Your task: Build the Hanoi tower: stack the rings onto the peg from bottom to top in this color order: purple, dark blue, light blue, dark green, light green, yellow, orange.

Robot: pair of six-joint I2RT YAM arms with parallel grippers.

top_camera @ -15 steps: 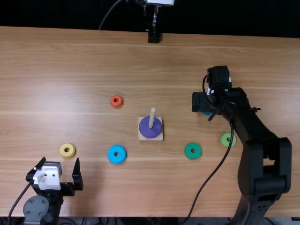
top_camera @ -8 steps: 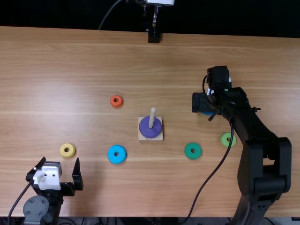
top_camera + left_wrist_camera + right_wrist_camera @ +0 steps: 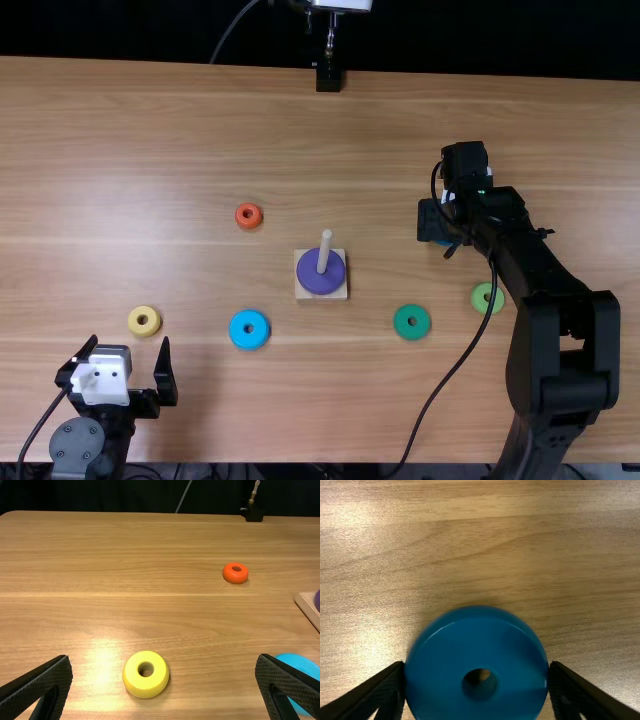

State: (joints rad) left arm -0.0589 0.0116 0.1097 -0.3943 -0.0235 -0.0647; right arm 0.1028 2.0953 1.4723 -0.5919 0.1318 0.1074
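Note:
My right gripper [image 3: 446, 230] is low over the table, right of the peg [image 3: 325, 250]. In the right wrist view, my right gripper [image 3: 476, 666] is shut on the dark blue ring [image 3: 445, 647], one finger against each side. The purple ring [image 3: 314, 278] lies around the peg on its square base. My left gripper [image 3: 129, 342] stands open and holds nothing; in the left wrist view, beyond the left gripper [image 3: 164, 658], is the yellow ring [image 3: 156, 679]. Loose on the table are the light blue ring [image 3: 238, 330], dark green ring [image 3: 400, 322], light green ring [image 3: 480, 298] and orange ring [image 3: 241, 214].
The right arm's forearm and cable stretch over the table's right side, passing close to the light green ring. A black stand [image 3: 328, 76] is at the table's far edge. Bare wood [image 3: 180, 130] spreads across the far left.
The right gripper's visible finger has moved inward, to the right in the top view, as the gripper closed on the dark blue ring. The left arm has kept still.

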